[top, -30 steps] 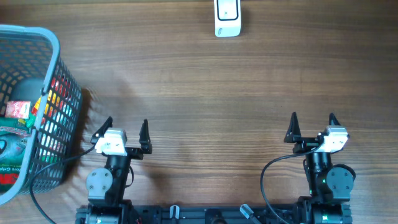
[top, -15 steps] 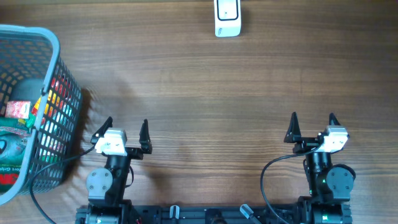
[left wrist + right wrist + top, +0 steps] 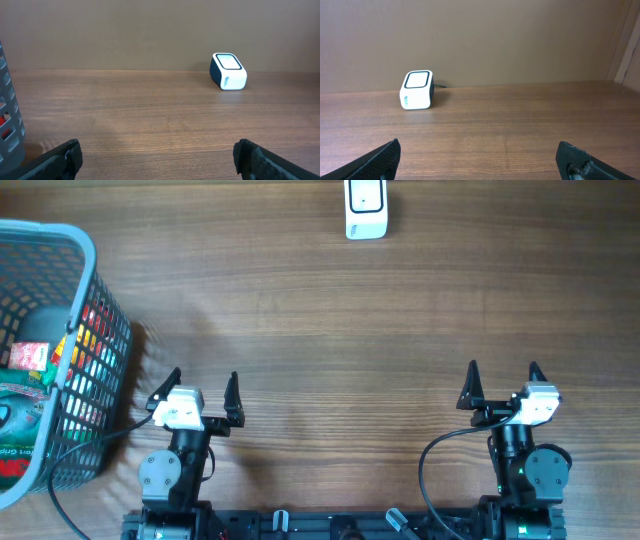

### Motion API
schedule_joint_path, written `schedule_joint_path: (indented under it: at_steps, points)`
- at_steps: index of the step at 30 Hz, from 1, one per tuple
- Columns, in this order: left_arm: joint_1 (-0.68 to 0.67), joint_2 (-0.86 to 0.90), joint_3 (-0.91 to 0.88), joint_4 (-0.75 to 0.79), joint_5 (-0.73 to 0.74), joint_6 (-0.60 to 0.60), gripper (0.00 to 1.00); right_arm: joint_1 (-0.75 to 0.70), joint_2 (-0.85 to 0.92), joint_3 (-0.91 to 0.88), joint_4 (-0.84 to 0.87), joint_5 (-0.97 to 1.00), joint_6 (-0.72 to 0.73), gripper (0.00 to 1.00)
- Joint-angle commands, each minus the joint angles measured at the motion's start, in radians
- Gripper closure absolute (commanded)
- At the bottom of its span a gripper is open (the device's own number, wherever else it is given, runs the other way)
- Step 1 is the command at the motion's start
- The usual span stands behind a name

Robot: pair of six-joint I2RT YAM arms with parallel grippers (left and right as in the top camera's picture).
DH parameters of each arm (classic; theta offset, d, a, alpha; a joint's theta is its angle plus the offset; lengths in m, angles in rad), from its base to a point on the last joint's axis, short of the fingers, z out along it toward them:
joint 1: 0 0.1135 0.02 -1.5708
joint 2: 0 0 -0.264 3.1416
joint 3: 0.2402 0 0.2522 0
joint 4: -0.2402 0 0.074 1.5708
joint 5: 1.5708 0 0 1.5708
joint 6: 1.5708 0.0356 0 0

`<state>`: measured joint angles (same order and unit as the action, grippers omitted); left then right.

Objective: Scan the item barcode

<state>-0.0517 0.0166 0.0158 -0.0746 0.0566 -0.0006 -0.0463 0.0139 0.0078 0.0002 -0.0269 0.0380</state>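
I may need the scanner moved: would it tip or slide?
The scanner looks squat and boxy, sitting flat, so it would probably slide rather than tip or roll. Its smooth white shell may be slippery to pinch. What looks like a cable behind it might tug back.

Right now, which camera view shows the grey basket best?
Overhead: the basket shows rim, mesh wall and packets inside, though cut by the frame. The left wrist view catches only a sliver of wall; the right wrist view, none.
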Motion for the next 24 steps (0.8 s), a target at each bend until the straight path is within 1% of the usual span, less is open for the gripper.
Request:
schedule_joint_path:
  at_steps: [1,11,12,14,15,17,24]
  points:
    - [-0.004,0.005,-0.01,0.001,-0.003,0.019,0.0,0.006,0.004,-0.003,0.002,-0.02,-0.011,0.0]
    - [-0.004,0.005,-0.01,0.006,-0.002,0.019,0.0,0.006,0.004,-0.003,0.002,-0.02,-0.011,0.0]
    - [-0.004,0.005,-0.01,0.016,0.007,0.019,0.0,0.006,0.004,-0.003,0.002,-0.02,-0.012,0.0]
    - [-0.004,0.005,-0.008,0.024,0.069,0.019,0.0,0.006,0.004,-0.003,0.002,-0.02,-0.011,0.0]
    - [-0.004,0.005,-0.001,0.023,0.109,0.019,0.0,0.006,0.004,-0.003,0.002,-0.019,-0.011,0.0]
    - [-0.004,0.005,0.014,0.02,0.138,0.018,0.0,0.006,0.004,-0.003,0.002,-0.02,-0.011,0.0]
    - [-0.004,0.006,0.127,-0.01,0.137,0.016,0.0,0.006,0.004,-0.003,0.002,-0.02,-0.011,0.0]
